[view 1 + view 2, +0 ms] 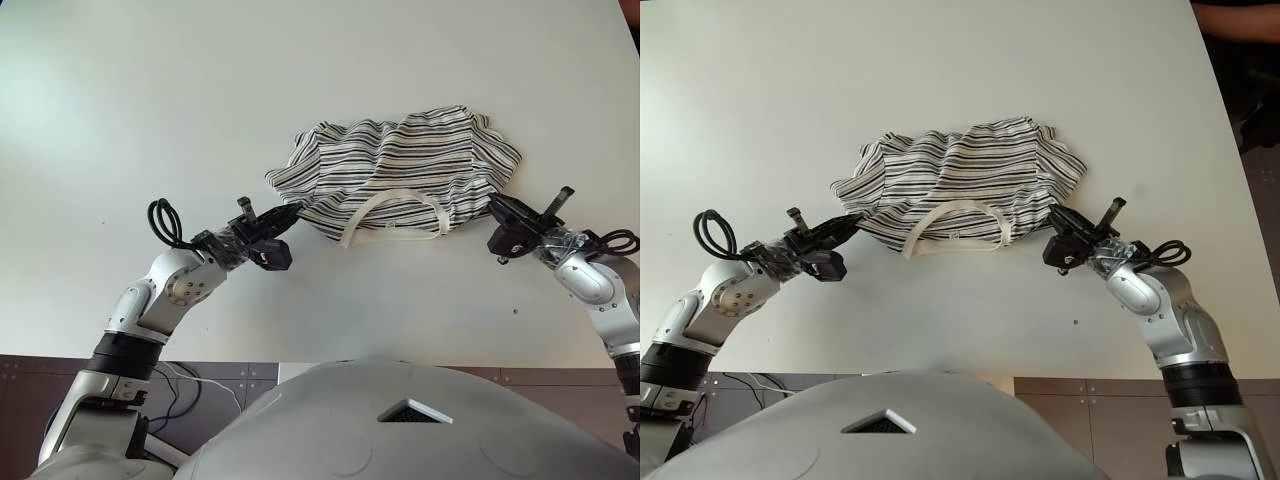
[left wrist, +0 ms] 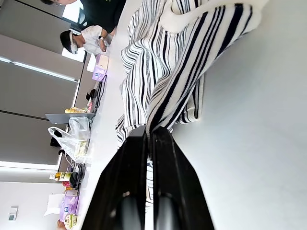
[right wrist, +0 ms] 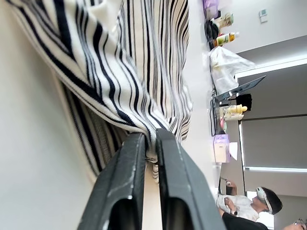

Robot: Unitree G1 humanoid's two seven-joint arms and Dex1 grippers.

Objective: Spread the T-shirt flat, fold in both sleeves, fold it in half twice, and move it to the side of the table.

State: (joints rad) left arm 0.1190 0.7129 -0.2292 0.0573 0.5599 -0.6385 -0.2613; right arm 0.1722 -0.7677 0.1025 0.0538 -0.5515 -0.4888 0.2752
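- T-shirt (image 1: 400, 170) is lying bunched and wrinkled on the white table (image 1: 150, 100), about mid-depth, not lying flat.
- Cream collar (image 1: 395, 215) is sitting at the shirt's 6 o'clock edge, facing the robot.
- Left gripper (image 1: 288, 213) is pinching the striped fabric at the shirt's 8 o'clock corner. In the left wrist view its fingers (image 2: 136, 158) are standing narrow with cloth clamped between them.
- Right gripper (image 1: 497, 206) is gripping the 4 o'clock corner. Its fingers (image 3: 168, 158) are likewise squeezing a fold of fabric.
- Both held corners are riding slightly off the table, with the rest of the shirt resting on it.
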